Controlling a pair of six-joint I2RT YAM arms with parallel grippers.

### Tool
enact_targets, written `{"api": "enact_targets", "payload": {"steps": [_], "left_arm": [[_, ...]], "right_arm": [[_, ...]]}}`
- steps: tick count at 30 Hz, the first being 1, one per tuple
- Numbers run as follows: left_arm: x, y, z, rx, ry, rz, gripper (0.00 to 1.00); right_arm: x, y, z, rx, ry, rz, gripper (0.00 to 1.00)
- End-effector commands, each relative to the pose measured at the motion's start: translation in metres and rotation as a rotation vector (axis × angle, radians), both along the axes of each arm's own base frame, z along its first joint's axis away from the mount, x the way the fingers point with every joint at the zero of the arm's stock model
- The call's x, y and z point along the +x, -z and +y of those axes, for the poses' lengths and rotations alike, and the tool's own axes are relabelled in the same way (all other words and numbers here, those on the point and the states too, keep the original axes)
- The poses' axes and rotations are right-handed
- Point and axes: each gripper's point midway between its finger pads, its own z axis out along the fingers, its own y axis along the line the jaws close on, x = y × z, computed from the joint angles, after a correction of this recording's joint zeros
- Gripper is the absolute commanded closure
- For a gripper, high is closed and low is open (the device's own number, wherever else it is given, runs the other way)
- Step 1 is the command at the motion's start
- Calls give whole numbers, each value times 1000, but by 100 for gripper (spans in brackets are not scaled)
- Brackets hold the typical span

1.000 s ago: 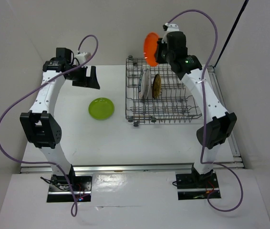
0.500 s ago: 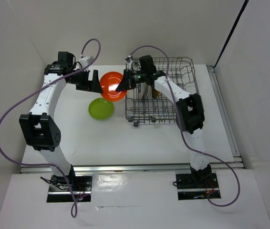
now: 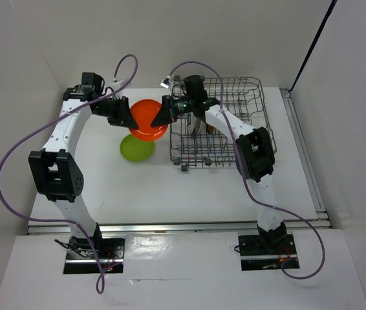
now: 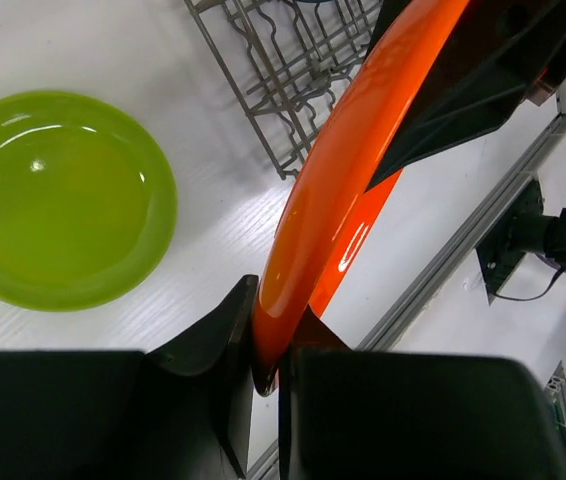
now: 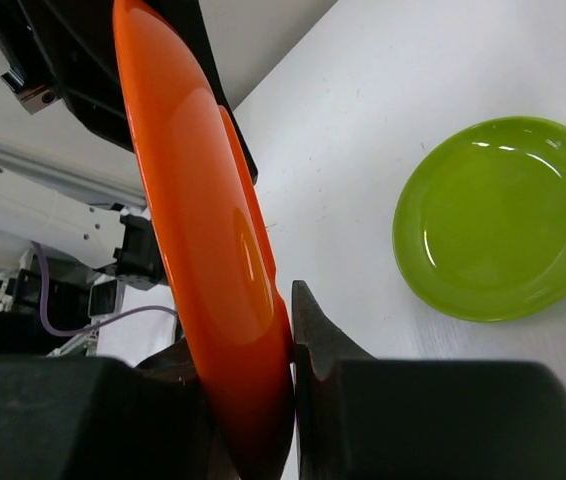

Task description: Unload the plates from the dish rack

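An orange plate (image 3: 147,120) hangs on edge above the table, left of the dish rack (image 3: 235,143). My left gripper (image 3: 130,119) is shut on its left rim and my right gripper (image 3: 161,117) is shut on its right rim. In the left wrist view the plate's rim (image 4: 308,230) is pinched in the left gripper (image 4: 268,365), with the right gripper's black fingers (image 4: 473,90) at the far rim. In the right wrist view my right gripper (image 5: 285,380) clamps the orange plate (image 5: 203,250). A lime green plate (image 3: 136,148) lies flat on the table below. My right arm hides most of the plates in the rack.
The wire rack (image 4: 293,70) stands at the right half of the white table (image 3: 105,181), its left wall close to the orange plate. Purple cables loop over both arms. White walls close in the left, back and right sides.
My right arm swung the orange plate from high above the rack down and left to my left gripper. The left gripper, open before, has shut on the plate's rim.
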Motion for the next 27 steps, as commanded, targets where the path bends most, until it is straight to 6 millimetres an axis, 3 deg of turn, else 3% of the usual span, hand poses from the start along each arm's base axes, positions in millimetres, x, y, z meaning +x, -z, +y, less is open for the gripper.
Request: {"api": "enact_targets", "payload": {"steps": [1, 2, 4, 7, 9, 11, 12, 14, 19, 20, 22, 23, 27], "left_arm": [[9, 2, 8, 37, -13, -24, 100], [5, -2, 7, 31, -1, -29, 100], [2, -1, 12, 39, -14, -19, 100], [3, -1, 28, 39, -63, -11, 100], [7, -5, 38, 14, -92, -15, 100], [8, 3, 61, 20, -157, 14, 100], [11, 13, 69, 39, -180, 37, 100], [11, 34, 85, 108, -221, 93, 100], [11, 85, 92, 146, -209, 267, 100], [12, 103, 92, 147, -196, 318, 100], [9, 116, 89, 125, -173, 368, 100], [11, 126, 87, 110, -155, 383, 100], [16, 133, 77, 64, -122, 406, 100]], "right_arm": [[-15, -27, 11, 42, -46, -42, 100], [-15, -27, 11, 43, -47, -50, 100], [-13, -32, 11, 37, -39, -58, 79], [-1, -24, 6, -10, 28, -52, 50], [11, -19, -2, -59, 107, -49, 42], [26, -31, -18, -87, 197, -78, 36], [38, -31, -28, -124, 275, -82, 36], [52, -50, -50, -146, 386, -104, 35], [76, -87, -92, -260, 651, -228, 30], [79, -96, -100, -262, 678, -238, 30], [81, -98, -113, -293, 723, -228, 30], [80, -111, -121, -278, 738, -244, 30], [71, -96, -133, -325, 777, -226, 30]]}}
